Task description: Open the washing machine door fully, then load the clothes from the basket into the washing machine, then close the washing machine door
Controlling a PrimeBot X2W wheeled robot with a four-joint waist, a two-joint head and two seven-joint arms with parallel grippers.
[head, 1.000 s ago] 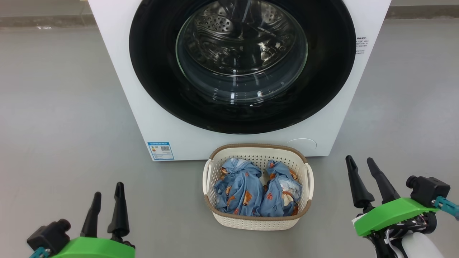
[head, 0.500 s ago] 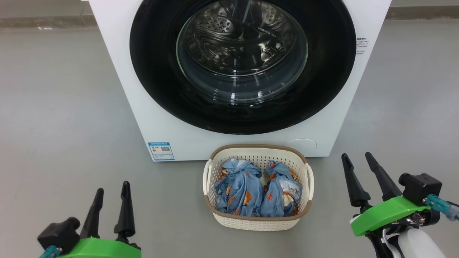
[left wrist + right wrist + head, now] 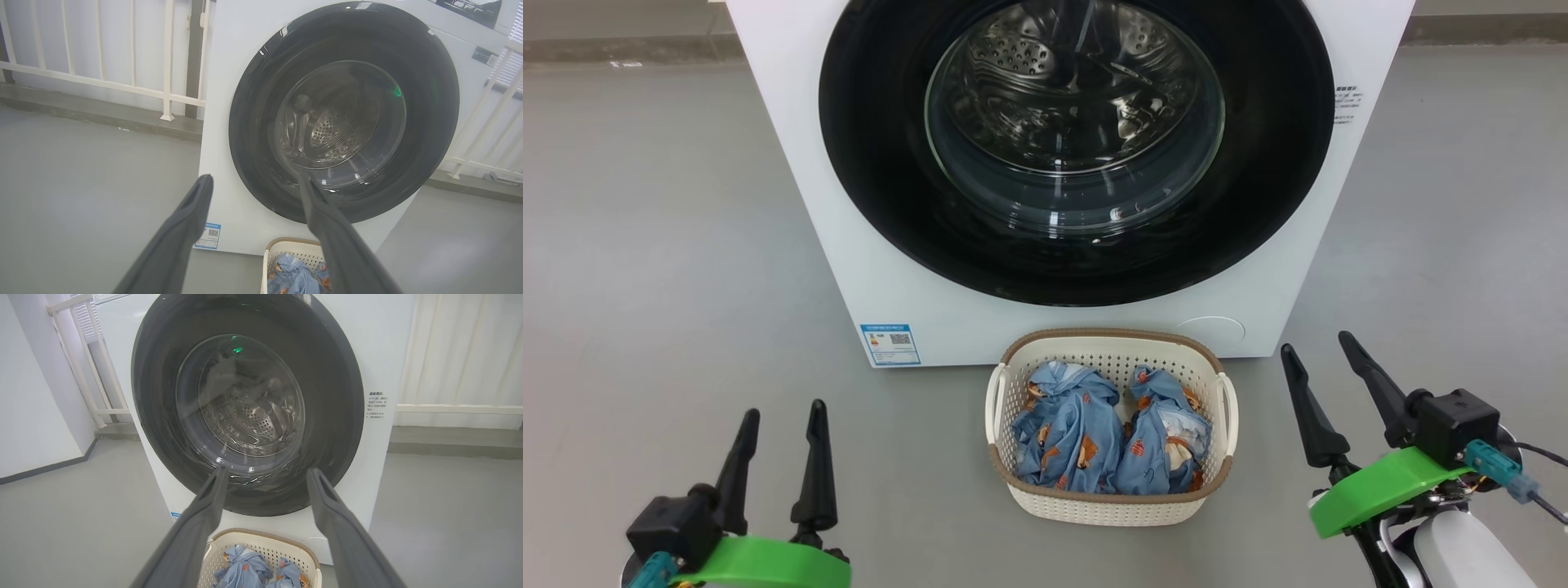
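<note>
The white washing machine stands ahead with its round black door flat against the front, the steel drum visible through the glass. In front of it on the floor sits the cream basket holding two blue printed clothes. My left gripper hovers open at the lower left, well left of the basket. Right of the basket, my right gripper is open and holds nothing.
Bare grey floor lies on both sides of the machine. A white railing runs behind on the left and on the right. A small blue label marks the machine's lower front.
Both grippers have crept inward toward the basket. Both stay open. Basket, clothes and door have not moved.
</note>
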